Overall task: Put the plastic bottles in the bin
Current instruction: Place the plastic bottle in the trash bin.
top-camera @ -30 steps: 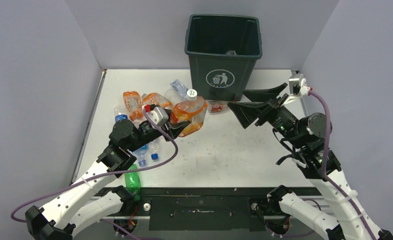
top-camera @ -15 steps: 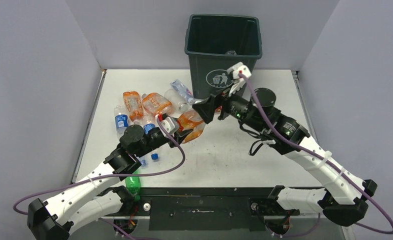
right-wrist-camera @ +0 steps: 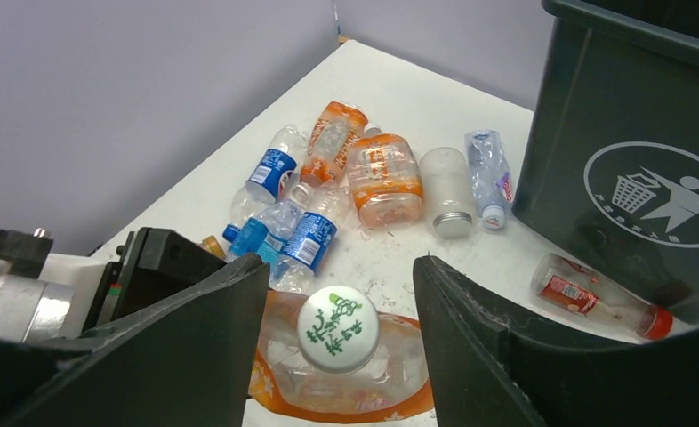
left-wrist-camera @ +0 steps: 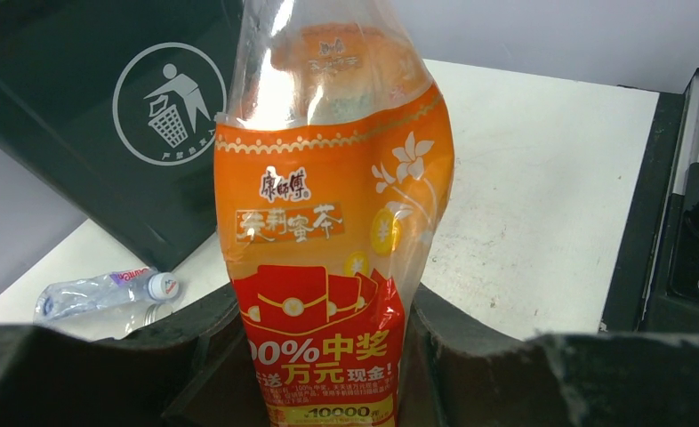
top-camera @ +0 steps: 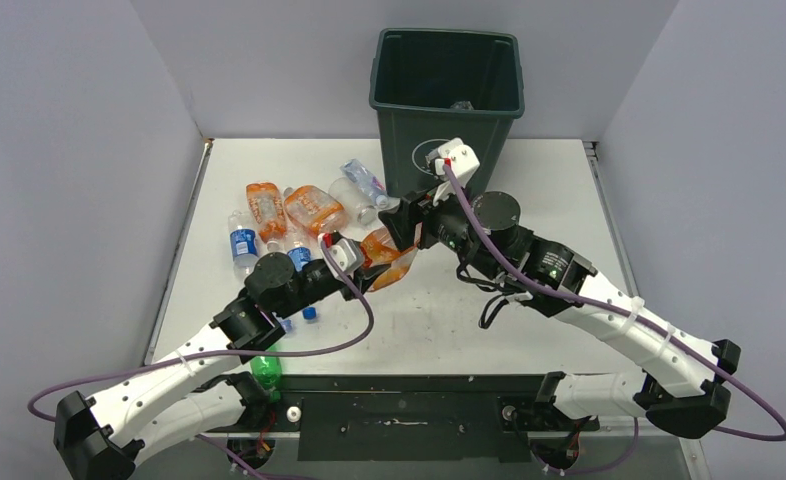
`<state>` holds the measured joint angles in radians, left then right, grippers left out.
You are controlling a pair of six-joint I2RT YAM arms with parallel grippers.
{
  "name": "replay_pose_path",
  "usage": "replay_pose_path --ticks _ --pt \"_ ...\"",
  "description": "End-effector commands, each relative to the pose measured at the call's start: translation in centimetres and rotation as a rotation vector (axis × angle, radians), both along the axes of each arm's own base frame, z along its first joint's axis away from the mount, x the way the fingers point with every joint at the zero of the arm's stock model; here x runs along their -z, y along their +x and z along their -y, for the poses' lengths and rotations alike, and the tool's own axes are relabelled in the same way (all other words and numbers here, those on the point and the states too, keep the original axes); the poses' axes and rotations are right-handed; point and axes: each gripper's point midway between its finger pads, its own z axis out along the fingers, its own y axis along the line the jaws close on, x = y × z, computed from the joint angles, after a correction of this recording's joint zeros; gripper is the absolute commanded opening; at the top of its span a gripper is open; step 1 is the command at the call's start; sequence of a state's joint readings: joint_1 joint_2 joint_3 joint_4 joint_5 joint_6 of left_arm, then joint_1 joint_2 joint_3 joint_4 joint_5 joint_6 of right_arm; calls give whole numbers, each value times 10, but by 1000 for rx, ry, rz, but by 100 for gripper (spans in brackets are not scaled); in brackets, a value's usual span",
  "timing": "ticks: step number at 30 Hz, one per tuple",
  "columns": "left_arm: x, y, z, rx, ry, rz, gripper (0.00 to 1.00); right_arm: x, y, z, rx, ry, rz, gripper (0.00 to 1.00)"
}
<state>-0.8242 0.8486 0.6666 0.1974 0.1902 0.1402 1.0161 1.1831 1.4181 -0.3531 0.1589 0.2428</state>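
Left end effector (top-camera: 371, 274) is clamped partway closed on the lower end of the orange bottle (left-wrist-camera: 328, 222), near the middle of the surface (top-camera: 529, 190), at 7 o'clock from the bin (top-camera: 399, 130). Right end effector (right-wrist-camera: 339, 276) straddles the white cap (right-wrist-camera: 338, 327), jaws apart, a gap either side. Loose bottles (top-camera: 269, 215) lie at 10 o'clock.

The orange bottle (left-wrist-camera: 328, 222) is thin, glossy clear plastic, creased, and wrapped in a shiny printed film label. Its cap (right-wrist-camera: 337, 327) is smooth white plastic with green print. The bin (left-wrist-camera: 26, 133) is dark green moulded plastic with a dull sheen. The counter (left-wrist-camera: 542, 178) is white, matt and scuffed. The left gripper (left-wrist-camera: 326, 311) and right gripper (right-wrist-camera: 339, 276) are black matt plastic, faintly grainy.
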Motion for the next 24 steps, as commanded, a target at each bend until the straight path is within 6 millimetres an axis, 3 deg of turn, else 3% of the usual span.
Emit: replay_pose_path --ticks 1,6,12,15,18,20,21,23,24 --pt "-30 -3 0 1 -54 64 4 -11 9 8 77 28 34 57" --pt "-31 -4 -1 -6 -59 73 4 -4 10 9 83 17 24 53" --pt "-33 -4 -3 -11 -67 79 3 6 11 11 101 2 4 65" --pt "-32 -5 -2 -5 -66 79 3 7 11 13 106 12 4 51" --pt "-32 -6 -2 -2 -65 84 4 6 8 10 86 17 4 26" --pt "-33 -7 -3 -9 -67 96 16 4 6 8 71 22 1 7" --pt "-34 -6 -5 -19 -72 102 25 3 6 8 68 26 2 6" --pt "-36 -6 -9 -35 -87 118 52 -2 5 9 65 33 8 5" --pt "-37 -6 -11 -43 -93 124 71 -8 4 11 68 39 17 5"
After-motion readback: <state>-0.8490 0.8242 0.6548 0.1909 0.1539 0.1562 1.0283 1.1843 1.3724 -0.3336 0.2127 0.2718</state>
